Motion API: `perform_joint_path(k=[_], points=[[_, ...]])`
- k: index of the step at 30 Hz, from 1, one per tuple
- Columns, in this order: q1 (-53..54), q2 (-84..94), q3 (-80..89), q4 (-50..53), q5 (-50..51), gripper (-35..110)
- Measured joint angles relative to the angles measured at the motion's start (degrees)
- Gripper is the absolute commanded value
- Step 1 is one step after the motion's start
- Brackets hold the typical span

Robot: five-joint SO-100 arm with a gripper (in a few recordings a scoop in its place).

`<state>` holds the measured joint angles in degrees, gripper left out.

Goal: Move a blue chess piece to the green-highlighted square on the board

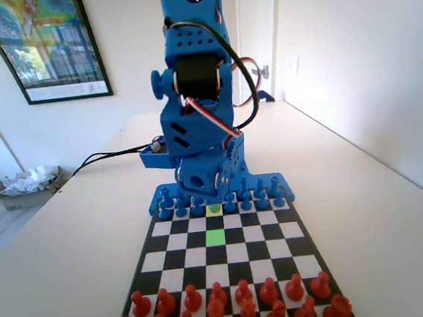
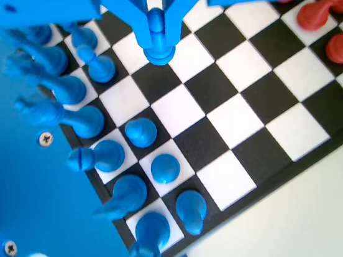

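Note:
My gripper (image 2: 156,25) hangs from the top edge of the wrist view, shut on a blue pawn (image 2: 158,42) by its head. The pawn's flared base hangs just above the board (image 2: 248,94), near the blue pawn row. In the fixed view the gripper (image 1: 208,187) sits low over the blue end of the board (image 1: 169,260). Below it lies a paler yellow square (image 1: 213,209) with nothing standing on it. The green-highlighted square (image 1: 215,237) lies two rows nearer the camera in the same file, and it is bare.
Other blue pawns (image 2: 164,167) and taller blue back-row pieces (image 2: 83,120) stand on either side of the held pawn. Red pieces (image 1: 226,307) fill the two near rows in the fixed view. The middle rows hold nothing. A black cable (image 1: 107,159) trails left on the table.

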<state>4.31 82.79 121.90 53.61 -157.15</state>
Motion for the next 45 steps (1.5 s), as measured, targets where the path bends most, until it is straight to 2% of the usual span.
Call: perform_joint_path(k=[17,30,45], points=[[0.70,-4.75,-2.55,-7.38,2.99,2],[1.58,-4.83,1.93,-15.12,-0.26,3],[1.41,-4.83,3.08,-15.03,-0.09,7]])
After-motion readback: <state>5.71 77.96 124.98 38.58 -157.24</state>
